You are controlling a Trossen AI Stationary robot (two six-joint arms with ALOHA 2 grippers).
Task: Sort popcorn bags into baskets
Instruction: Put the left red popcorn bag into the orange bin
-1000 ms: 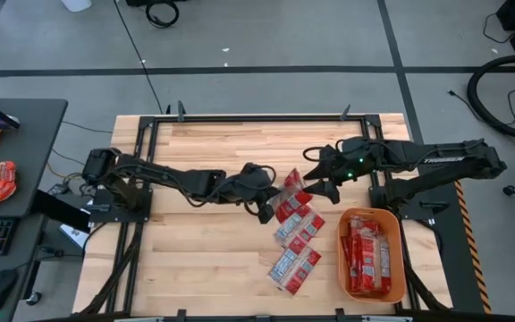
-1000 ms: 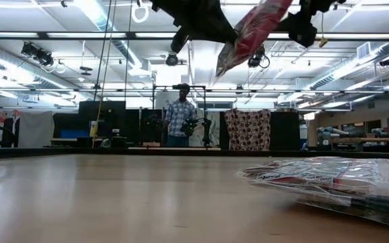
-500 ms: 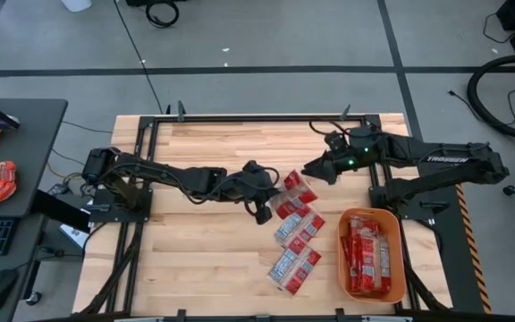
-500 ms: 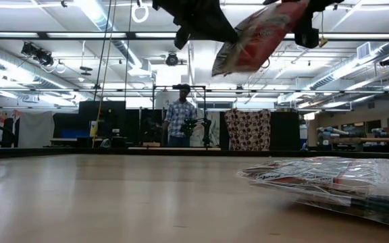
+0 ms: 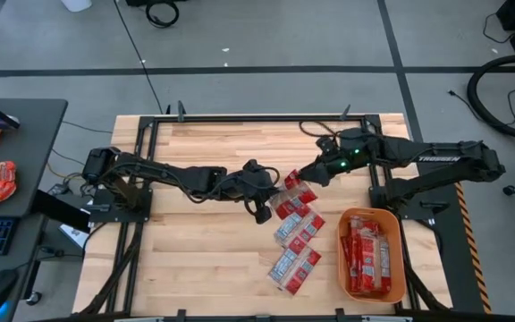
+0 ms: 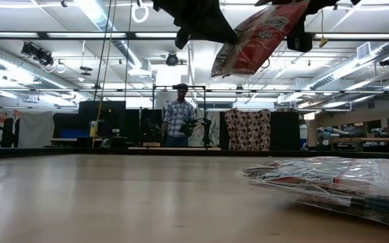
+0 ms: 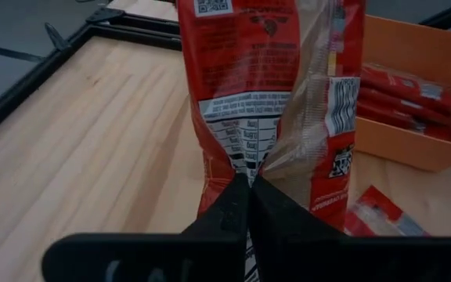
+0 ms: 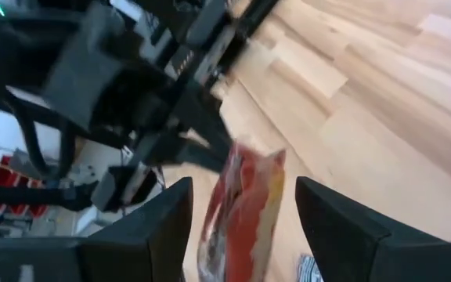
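Note:
A large red popcorn bag (image 5: 295,186) with a white label panel hangs in the air over mid-table, slanting in the low view (image 6: 258,37). My left gripper (image 5: 275,193) is shut on its left end. My right gripper (image 5: 311,173) is open at the bag's other end; in the right wrist view its fingers (image 8: 163,227) stand on either side of the bag (image 8: 241,219) with gaps. Several flat red packets (image 5: 298,231) lie on the table below. More packets fill the orange basket (image 5: 372,213). My left gripper (image 7: 245,188) pinches the bag's near end between its two shut fingers, at the crease below the nutrition label (image 7: 237,149). The fingers lie along the bag. The bag is lifted clear of the table, and its free end (image 6: 296,10) rises toward my right gripper.
The loose packets (image 6: 329,179) lie in an overlapping row between mid-table and the near edge. The basket (image 7: 413,47) sits at the table's near right corner. Bare wood (image 5: 204,241) spreads over the left half. A person (image 6: 179,115) stands in the room beyond.
My right gripper has drawn slightly toward the far edge, turned, and come up to the bag's free end. The bag, still held at its left end, has tipped from hanging steeply to a flatter slant as its free end rose.

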